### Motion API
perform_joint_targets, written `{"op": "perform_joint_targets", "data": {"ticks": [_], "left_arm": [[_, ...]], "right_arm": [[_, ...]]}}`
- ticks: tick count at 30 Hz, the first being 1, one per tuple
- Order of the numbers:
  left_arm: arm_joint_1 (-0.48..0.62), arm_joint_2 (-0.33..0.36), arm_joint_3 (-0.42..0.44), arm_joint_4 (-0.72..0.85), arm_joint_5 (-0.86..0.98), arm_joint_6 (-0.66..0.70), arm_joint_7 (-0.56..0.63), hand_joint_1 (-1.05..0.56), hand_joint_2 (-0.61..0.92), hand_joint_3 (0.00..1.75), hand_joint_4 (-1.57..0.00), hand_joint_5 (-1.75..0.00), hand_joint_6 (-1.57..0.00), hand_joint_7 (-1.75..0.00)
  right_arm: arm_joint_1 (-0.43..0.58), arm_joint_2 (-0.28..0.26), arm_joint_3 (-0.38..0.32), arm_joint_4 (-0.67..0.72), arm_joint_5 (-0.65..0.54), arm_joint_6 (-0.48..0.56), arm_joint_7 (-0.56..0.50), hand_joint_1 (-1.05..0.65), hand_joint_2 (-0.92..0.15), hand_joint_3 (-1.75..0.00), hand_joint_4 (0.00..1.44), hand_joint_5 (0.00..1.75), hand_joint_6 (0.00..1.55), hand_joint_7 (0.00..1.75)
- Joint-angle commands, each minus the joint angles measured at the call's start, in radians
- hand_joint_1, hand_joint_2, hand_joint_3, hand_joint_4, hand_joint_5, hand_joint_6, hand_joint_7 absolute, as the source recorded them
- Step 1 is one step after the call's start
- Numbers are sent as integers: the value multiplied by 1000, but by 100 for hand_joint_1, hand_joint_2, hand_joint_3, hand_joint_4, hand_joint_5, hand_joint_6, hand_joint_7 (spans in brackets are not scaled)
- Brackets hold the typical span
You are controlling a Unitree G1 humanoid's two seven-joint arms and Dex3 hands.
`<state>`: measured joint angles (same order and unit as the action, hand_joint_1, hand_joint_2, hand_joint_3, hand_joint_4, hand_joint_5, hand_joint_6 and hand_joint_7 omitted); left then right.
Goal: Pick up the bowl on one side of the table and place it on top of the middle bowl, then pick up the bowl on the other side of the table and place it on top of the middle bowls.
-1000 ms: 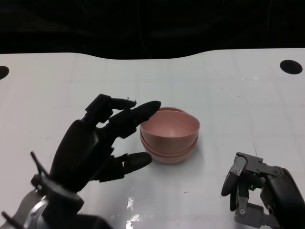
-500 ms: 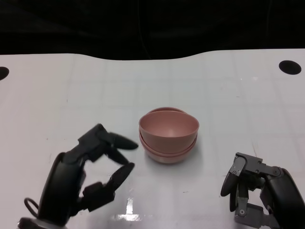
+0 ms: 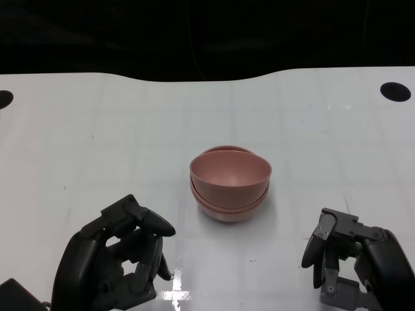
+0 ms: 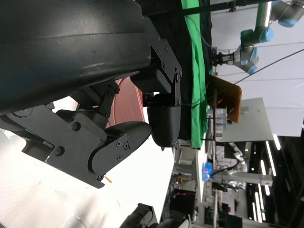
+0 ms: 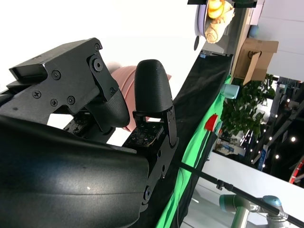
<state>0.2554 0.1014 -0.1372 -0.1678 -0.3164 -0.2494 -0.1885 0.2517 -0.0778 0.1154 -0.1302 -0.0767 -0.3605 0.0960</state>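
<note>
A stack of pink bowls (image 3: pixel 230 183) stands at the middle of the white table (image 3: pixel 311 136), the top bowl sitting slightly askew in those below. My left hand (image 3: pixel 117 259) is above the table at the front left, fingers curled in and holding nothing. My right hand (image 3: pixel 353 259) sits at the front right, fingers curled, with nothing in it. Both hands are well apart from the stack. A strip of pink bowl (image 4: pixel 128 102) shows behind the left hand's fingers (image 4: pixel 142 133) in the left wrist view, and a patch of pink bowl (image 5: pixel 124 80) behind the right hand's fingers (image 5: pixel 152 90).
Black round holes sit in the table at the far right (image 3: pixel 395 91) and far left (image 3: pixel 3 98). A dark backdrop runs behind the table's far edge. The wrist views show a green cloth (image 4: pixel 197 71) and a lab room beyond.
My left hand has pulled back from beside the bowl stack toward the front left, dropped a little and curled its fingers in. The stack and my right hand have not moved.
</note>
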Motion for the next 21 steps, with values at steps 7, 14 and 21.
{"op": "perform_joint_targets", "data": {"ticks": [7,14,21], "left_arm": [[-27,-21,61,81,4,-36,-81,-21,52,115,-89,-175,-76,-157],[-39,-37,79,111,7,-44,-120,-22,48,119,-87,-175,-78,-150],[-36,-42,81,113,29,-54,-129,-22,46,122,-87,-175,-79,-152]], "right_arm": [[28,-15,-21,-14,37,-2,20,-4,-28,-156,91,174,85,144],[36,-18,-31,-7,52,-24,33,-3,-29,-155,91,171,85,136],[38,-14,-34,-9,57,-19,35,-3,-28,-157,92,170,87,134]]}}
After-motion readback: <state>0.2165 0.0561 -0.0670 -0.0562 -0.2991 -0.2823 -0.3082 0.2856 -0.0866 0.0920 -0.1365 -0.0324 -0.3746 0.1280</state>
